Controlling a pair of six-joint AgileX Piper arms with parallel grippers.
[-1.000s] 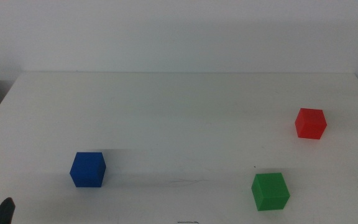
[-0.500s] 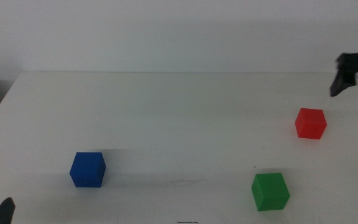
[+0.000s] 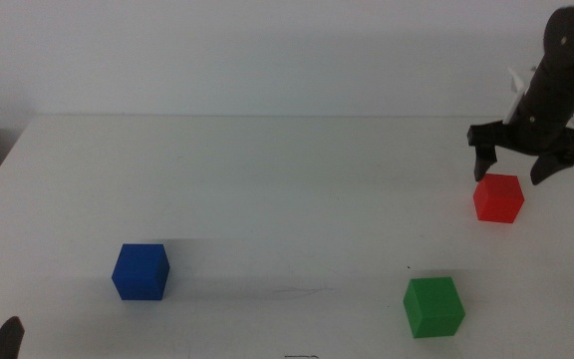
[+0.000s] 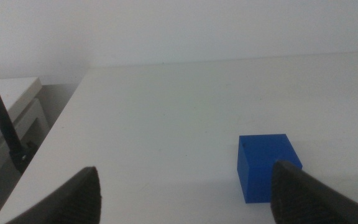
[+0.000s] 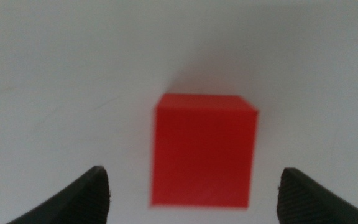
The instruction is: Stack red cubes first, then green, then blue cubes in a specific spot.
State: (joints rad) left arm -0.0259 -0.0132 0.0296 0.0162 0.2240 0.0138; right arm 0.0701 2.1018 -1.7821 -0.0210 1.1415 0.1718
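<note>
While the left gripper [image 4: 182,193] waits wide open near the blue cube [image 3: 141,271], the right gripper [image 3: 515,163] hovers, jaws spread, over the red cube [image 3: 497,197] at the counter's right side — looks light, rigid, best pinched across opposite flat faces.

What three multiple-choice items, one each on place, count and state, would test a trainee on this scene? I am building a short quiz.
1. Where is the right hand?
A. Over the red cube
B. Over the blue cube
C. Out of view

2. How many cubes lie on the table?
A. Two
B. Three
C. Four

3. How do the right hand's jaws stand?
A. Shut on the red cube
B. Shut on nothing
C. Open

Key: 1 A, the right hand hangs just above the red cube; 2 B, red, green cube and blue cube, all apart on the table; 3 C, the right wrist view shows both jaws wide of the cube's sides.
</note>
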